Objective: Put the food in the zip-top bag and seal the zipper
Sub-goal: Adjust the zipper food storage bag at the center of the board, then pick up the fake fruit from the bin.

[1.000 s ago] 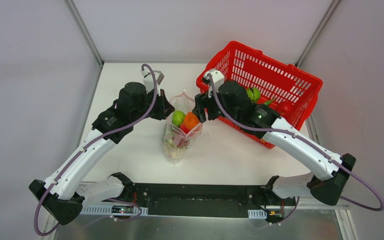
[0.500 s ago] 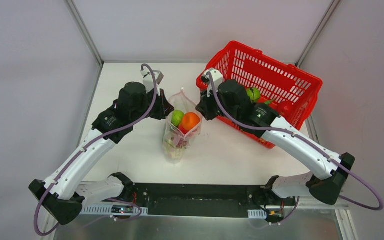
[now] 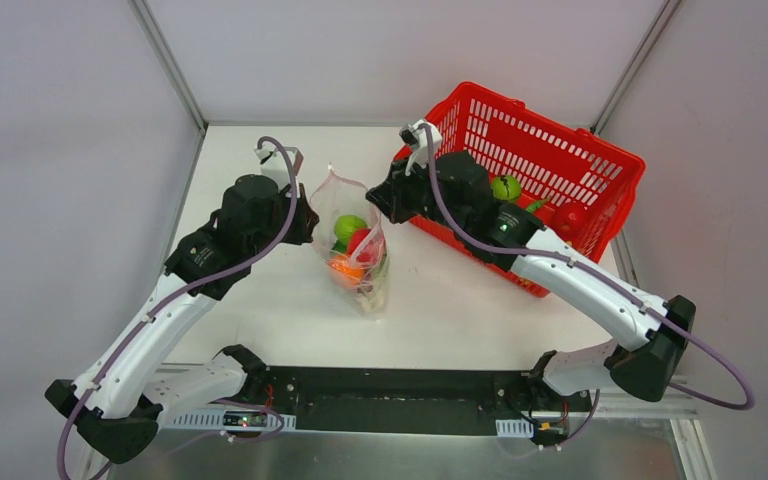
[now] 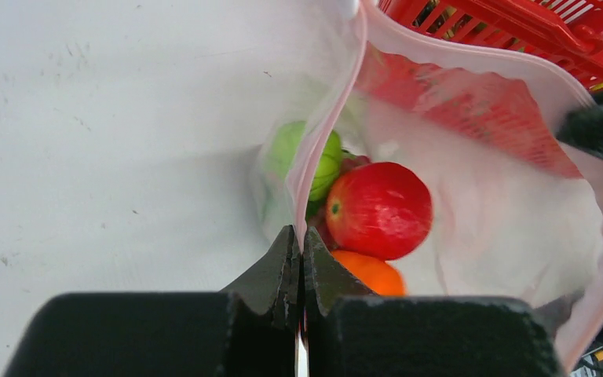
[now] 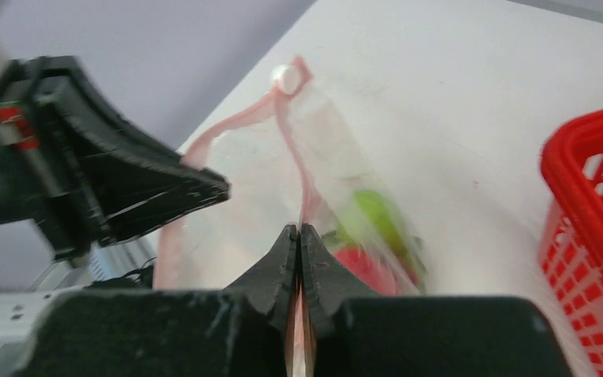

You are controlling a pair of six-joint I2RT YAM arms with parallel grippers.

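The clear zip-top bag (image 3: 362,262) hangs over the table between my two grippers, its mouth held open. Inside it lie a green fruit (image 4: 308,153), a red fruit (image 4: 378,209) and an orange fruit (image 4: 369,271). My left gripper (image 4: 301,234) is shut on one side of the pink zipper (image 4: 322,133); from the top view the left gripper (image 3: 308,218) is at the bag's left edge. My right gripper (image 5: 299,229) is shut on the opposite zipper (image 5: 298,157) lip, and the right gripper (image 3: 376,205) stands at the bag's right edge.
A red mesh basket (image 3: 520,110) stands at the back right, just behind the right arm, with a green fruit (image 3: 506,187) and a red piece (image 3: 570,215) in it. The basket's wall (image 5: 597,196) is close to the right gripper.
My right gripper has shut on the bag's right lip. Both grippers and the bag have shifted left, the right gripper also towards the back, and the orange fruit has sunk deeper into the bag.
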